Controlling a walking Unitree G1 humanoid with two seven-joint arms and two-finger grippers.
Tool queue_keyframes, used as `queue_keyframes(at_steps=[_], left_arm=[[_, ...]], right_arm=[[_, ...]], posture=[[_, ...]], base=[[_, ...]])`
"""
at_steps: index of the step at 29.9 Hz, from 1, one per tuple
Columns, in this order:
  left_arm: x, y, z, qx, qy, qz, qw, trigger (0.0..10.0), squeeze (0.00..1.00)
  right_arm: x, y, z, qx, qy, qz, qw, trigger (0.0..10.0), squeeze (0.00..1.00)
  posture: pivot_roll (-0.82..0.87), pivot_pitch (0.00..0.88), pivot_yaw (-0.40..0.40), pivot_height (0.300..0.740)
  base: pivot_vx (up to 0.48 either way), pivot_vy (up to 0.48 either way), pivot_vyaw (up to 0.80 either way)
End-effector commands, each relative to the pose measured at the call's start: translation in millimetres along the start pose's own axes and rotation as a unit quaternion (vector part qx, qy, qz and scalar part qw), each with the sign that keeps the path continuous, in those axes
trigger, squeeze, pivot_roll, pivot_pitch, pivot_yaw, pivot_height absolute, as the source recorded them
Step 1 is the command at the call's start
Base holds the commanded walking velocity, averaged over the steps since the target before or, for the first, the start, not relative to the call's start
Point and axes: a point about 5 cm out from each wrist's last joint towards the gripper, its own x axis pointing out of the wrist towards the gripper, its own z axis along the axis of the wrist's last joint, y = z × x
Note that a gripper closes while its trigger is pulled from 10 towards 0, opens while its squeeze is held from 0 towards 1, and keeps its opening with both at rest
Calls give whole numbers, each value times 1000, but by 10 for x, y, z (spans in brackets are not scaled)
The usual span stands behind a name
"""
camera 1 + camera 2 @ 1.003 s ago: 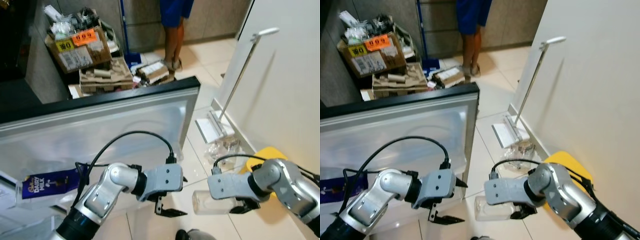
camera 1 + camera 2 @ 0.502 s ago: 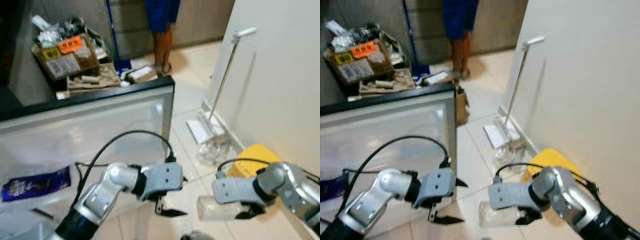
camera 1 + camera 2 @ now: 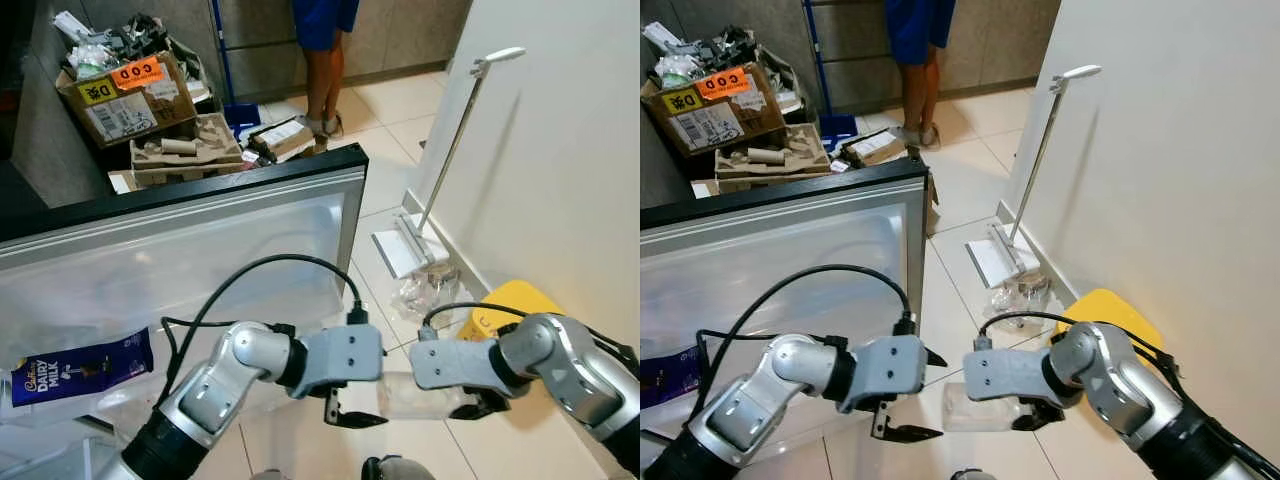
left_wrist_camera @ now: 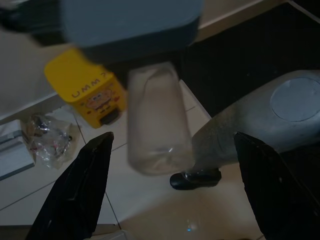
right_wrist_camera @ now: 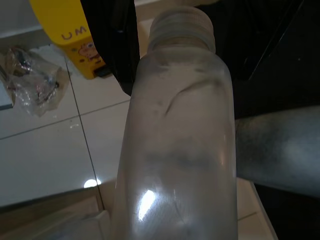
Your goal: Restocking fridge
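Left gripper (image 3: 356, 417) moved closer; we see bottle (image 3: 415, 396) horizontal, apparently clamped in right gripper (image 3: 470, 405), between left's wide-open fingers.

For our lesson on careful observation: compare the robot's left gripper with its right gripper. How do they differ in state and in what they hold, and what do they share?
The left gripper has its fingers open and holds nothing; the right gripper is shut on a clear plastic bottle.
The left gripper's black fingers show spread wide in its wrist view; the right gripper's show on either side of the bottle's neck.
Both have silver arms, hang low over the tiled floor, and point toward each other.
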Motion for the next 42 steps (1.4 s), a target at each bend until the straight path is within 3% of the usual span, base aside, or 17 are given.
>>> queue_keyframes(at_steps=[1, 11, 33, 42], left_arm=[[68, -42, 58, 9, -4, -13, 1000, 10000, 0], [110, -79, 52, 1, 28, -19, 999, 10000, 0], [209, 15, 111, 18, 39, 18, 999, 10000, 0], [209, -2, 50, 47, 81, 16, 995, 10000, 0]], right_arm=[[-31, -28, -4, 12, -7, -7, 1000, 10000, 0], [-3, -186, 91, 24, -25, -63, 997, 10000, 0], [54, -133, 271, 13, -64, -44, 997, 10000, 0], [19, -177, 329, 14, -79, -57, 995, 10000, 0]], posture=[[-120, 100, -70, 740], [-116, 105, -70, 740], [-117, 107, -70, 740], [-116, 108, -69, 740]], base=[[0, 0, 0], [0, 0, 0], [0, 0, 0], [0, 0, 0]])
